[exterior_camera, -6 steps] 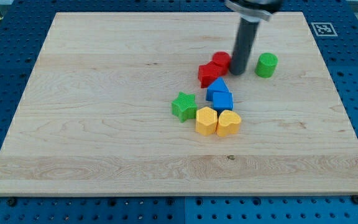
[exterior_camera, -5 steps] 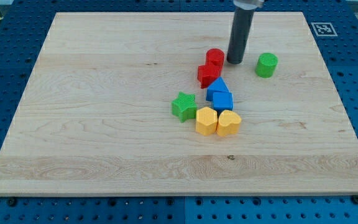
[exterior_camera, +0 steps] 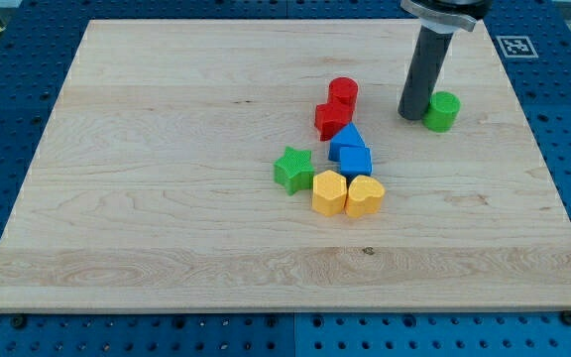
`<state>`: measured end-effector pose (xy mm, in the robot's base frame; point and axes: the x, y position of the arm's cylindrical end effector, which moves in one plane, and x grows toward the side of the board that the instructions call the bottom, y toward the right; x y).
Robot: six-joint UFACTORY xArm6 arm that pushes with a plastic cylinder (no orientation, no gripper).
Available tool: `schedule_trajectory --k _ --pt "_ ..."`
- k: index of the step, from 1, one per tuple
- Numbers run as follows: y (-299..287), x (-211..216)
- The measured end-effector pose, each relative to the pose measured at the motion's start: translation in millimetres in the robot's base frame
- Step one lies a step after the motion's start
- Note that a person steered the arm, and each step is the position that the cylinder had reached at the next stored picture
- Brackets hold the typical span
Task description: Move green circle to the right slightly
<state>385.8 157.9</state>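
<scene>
The green circle (exterior_camera: 442,111) is a short green cylinder at the upper right of the wooden board (exterior_camera: 167,198). My tip (exterior_camera: 411,116) is the lower end of a dark rod that comes down from the view's top. It stands right against the green circle's left side. A red cylinder (exterior_camera: 342,92) and a red block (exterior_camera: 331,119) sit to the left of the tip.
Two blue blocks (exterior_camera: 351,151) lie below the red ones. A green star (exterior_camera: 293,169) and two yellow blocks (exterior_camera: 347,193) lie near the board's middle. A marker tag (exterior_camera: 515,46) sits just off the board's upper right corner.
My tip moved right, from beside the red cylinder to the green circle's left side. The green circle shifted to the right and slightly down.
</scene>
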Motion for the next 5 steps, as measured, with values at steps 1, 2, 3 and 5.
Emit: schedule_trajectory --k 1,2,3,5 --pt "18 0" --pt "19 2" --pt "1 2" --pt "-27 -8"
